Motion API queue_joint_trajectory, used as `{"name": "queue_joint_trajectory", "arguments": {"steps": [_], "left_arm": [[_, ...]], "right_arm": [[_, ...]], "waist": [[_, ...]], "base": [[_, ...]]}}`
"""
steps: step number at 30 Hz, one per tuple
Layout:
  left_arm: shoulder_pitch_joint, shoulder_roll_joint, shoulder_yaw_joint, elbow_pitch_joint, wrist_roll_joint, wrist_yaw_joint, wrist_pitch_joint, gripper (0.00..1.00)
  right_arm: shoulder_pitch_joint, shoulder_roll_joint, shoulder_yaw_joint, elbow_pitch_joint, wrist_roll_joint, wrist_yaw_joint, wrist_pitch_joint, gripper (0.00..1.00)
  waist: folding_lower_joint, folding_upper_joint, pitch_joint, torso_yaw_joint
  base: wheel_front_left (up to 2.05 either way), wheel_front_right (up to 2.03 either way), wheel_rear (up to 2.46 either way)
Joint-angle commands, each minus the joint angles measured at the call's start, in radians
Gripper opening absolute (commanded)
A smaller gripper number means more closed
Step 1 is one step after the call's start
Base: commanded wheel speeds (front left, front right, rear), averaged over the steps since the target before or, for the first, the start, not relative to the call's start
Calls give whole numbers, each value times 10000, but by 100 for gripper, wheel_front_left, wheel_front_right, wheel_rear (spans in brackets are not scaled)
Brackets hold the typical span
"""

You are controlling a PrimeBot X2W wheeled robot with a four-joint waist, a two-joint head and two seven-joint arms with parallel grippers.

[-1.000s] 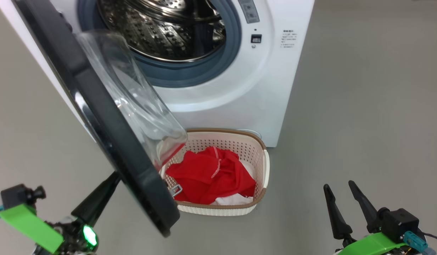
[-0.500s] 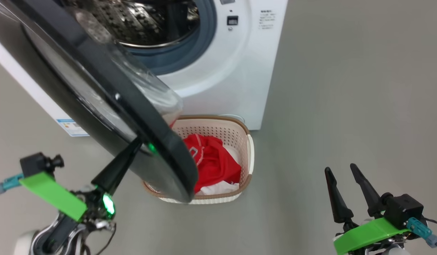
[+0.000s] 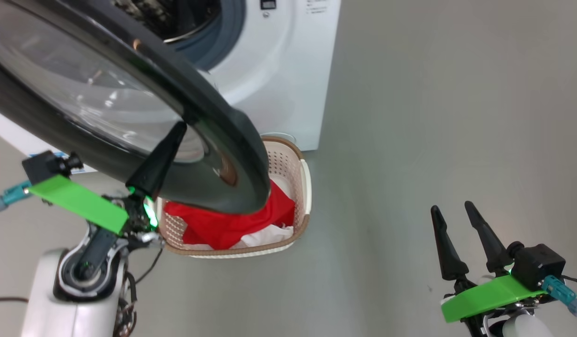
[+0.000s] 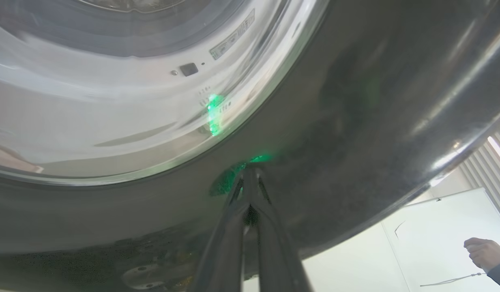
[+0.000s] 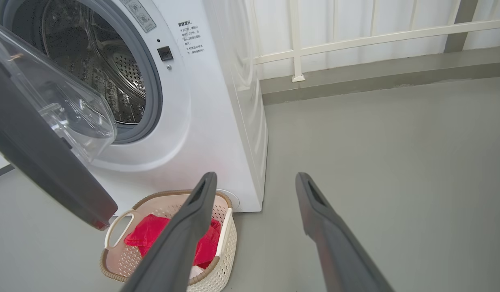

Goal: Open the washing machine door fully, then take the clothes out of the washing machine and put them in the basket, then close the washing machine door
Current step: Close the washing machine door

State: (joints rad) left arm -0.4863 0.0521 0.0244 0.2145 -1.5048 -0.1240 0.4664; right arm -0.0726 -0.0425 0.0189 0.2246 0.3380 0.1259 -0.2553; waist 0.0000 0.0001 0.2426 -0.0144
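Door (image 3: 222, 121) is hung half-open over the basket (image 3: 307, 187) — heavy, stiff, glossy, likely slippery. Left gripper (image 3: 176, 133) is pinched closed, tips set against the black rim — best pushed there, not the glass. Right gripper (image 3: 453, 208) is spread wide, empty.

washing machine (image 3: 279, 70) 1 | washing machine door (image 3: 237, 145) 1 | basket (image 3: 288, 161) 1 | hand (image 4: 481, 253) 1

The basket (image 3: 284, 164) sat on the floor (image 3: 433, 117) just before the washing machine (image 3: 279, 70), with the clothes (image 3: 213, 224) in it. The washing machine door (image 3: 232, 135) hung over the basket's 10 o'clock side, the left gripper (image 3: 179, 126) touching its outer face; the right gripper (image 3: 451, 207) stood well apart at 4 o'clock.
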Motion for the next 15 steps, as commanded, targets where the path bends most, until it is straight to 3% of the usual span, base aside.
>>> {"name": "queue_joint_trajectory", "arguments": {"steps": [1,15], "left_arm": [[-483,214,185,-131,0,-67,-94,0],[-2109,669,-303,1054,398,-67,-1599,0]], "right_arm": [[-414,-78,217,-269,112,48,-65,100],[-639,-78,395,-333,481,48,-65,100]], "waist": [[0,-1,226,-238],[0,-1,628,-1108]], "base": [[0,0,0],[0,0,0]]}}
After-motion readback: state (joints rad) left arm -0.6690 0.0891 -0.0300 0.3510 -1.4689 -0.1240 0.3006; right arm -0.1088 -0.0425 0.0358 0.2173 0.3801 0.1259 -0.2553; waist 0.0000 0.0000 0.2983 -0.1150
